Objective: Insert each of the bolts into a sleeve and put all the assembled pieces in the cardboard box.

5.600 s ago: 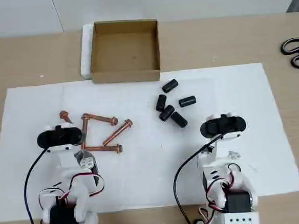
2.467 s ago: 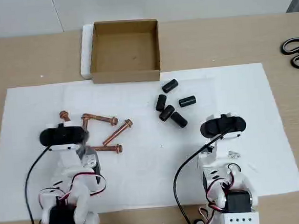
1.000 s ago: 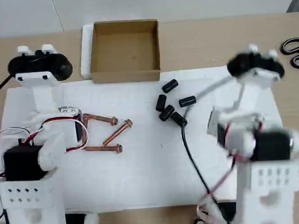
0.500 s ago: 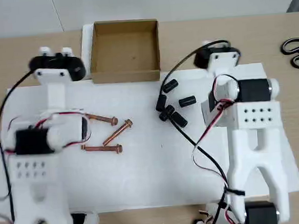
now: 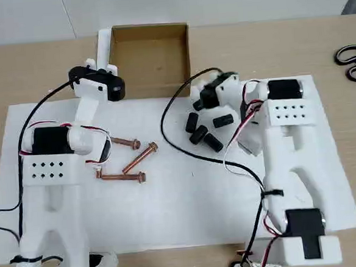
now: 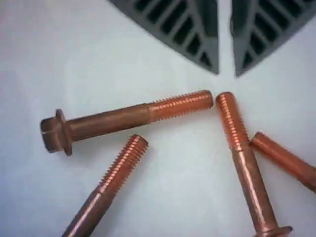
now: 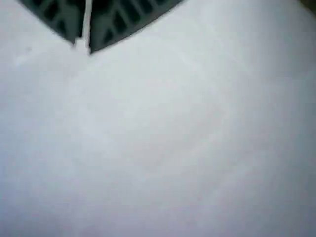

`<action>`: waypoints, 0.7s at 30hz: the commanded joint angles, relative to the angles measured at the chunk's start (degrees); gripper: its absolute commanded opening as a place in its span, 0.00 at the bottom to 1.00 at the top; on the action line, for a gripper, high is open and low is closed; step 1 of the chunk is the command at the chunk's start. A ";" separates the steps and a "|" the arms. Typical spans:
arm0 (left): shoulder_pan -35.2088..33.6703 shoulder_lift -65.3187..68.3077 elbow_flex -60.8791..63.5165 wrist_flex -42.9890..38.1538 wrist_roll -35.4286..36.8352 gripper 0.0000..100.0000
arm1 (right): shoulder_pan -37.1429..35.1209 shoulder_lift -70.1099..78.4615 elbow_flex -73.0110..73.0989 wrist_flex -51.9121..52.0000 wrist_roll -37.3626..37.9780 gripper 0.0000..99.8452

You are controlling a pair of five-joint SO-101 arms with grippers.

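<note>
Several copper bolts [image 5: 125, 141] lie on the left half of the white paper, and my left arm [image 5: 51, 160] stretches over them. In the left wrist view my left gripper [image 6: 224, 70] hangs just above the paper with its fingers [image 6: 195, 29] shut to a narrow slit and nothing held. Its tips are close to the threaded ends of two bolts [image 6: 128, 118] [image 6: 244, 158]. Several black sleeves [image 5: 198, 134] lie right of centre, with my right arm's wrist [image 5: 216, 91] over them. My right gripper [image 7: 84, 44] is shut and empty above bare paper. The cardboard box [image 5: 153, 86] stands open at the back.
The white paper sheet [image 5: 183, 200] covers the middle of the wooden table. A white foam strip [image 5: 103, 46] leans against the box's left side. Scissors [image 5: 351, 62] lie at the far right edge. Black cables [image 5: 185, 145] trail across the paper from the right arm.
Both arms have risen from their folded poses near the front edge and stretched forward, the left over the bolts, the right over the sleeves. Bolts and sleeves have stayed where they were.
</note>
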 commanded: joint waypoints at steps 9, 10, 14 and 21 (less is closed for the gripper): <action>-0.09 -0.26 -1.01 -0.18 -0.88 0.01 | 0.48 1.89 -8.26 -4.79 14.77 0.02; -0.09 -0.26 -1.01 -0.26 -0.79 0.01 | 0.57 2.95 -8.44 -4.97 14.77 0.04; -1.49 -0.18 -1.10 -1.93 4.22 0.01 | 0.57 8.92 -11.16 -4.26 8.44 0.11; -8.18 0.09 -1.01 -3.34 10.29 0.01 | 0.13 16.57 -16.44 0.31 -7.65 0.10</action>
